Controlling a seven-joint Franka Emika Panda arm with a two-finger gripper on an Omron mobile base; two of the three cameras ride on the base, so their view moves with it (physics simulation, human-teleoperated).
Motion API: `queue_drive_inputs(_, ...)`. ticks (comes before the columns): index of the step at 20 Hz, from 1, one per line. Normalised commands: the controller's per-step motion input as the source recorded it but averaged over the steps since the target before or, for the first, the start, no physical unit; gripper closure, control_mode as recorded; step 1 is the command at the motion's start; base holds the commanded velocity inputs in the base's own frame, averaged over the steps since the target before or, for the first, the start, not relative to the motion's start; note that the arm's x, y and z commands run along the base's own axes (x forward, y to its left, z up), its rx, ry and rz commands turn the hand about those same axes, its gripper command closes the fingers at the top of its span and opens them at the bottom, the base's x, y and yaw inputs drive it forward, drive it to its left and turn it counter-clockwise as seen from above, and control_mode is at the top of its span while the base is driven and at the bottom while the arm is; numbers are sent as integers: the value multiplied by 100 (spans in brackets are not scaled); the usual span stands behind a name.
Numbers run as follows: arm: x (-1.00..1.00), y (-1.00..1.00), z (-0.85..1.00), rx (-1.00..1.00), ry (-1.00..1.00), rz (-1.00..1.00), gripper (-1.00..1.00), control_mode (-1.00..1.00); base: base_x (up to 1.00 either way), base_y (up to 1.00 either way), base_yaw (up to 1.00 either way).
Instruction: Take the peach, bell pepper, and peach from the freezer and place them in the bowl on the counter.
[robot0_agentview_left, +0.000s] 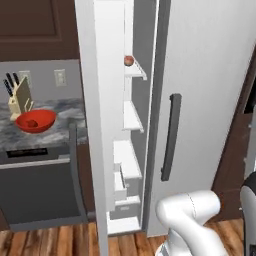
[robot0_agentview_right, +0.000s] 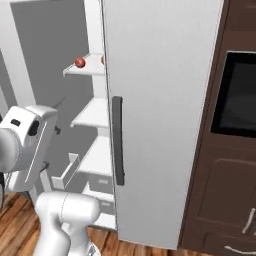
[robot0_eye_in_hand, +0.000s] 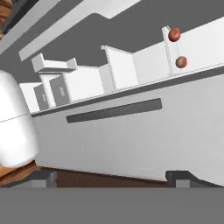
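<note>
On top freezer (robot0_agentview_left: 102, 125) shelf: peach (robot0_eye_in_hand: 181, 62), bell pepper (robot0_eye_in_hand: 174, 34); jaws spread.

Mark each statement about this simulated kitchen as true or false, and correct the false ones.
1. The tall narrow light-grey freezer stands open. True.
2. The wide shallow bright red bowl sits on the wooden floor. False: it rests on the grey-and-white marbled counter, beside a knife block.
3. Something small and dark red already lies in the bowl. True.
4. The robot's two-finger gripper is closed on a fruit. False: its jaws stand open with nothing between them.
5. A small round reddish fruit sits on an upper white freezer shelf. True.
6. The wider fridge door with the long dark-grey handle is swung open. False: it is closed.
</note>
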Motion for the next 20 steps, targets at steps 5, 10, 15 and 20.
queue_drive_inputs(5,0,0,0,0,0,0,-100,100,52,10,24)
queue_drive_inputs(10,0,0,0,0,0,0,-100,100,88,6,25)
queue_drive_inputs(15,0,0,0,0,0,0,-100,100,72,56,31)
queue_drive_inputs(20,0,0,0,0,0,0,-100,100,64,37,48)
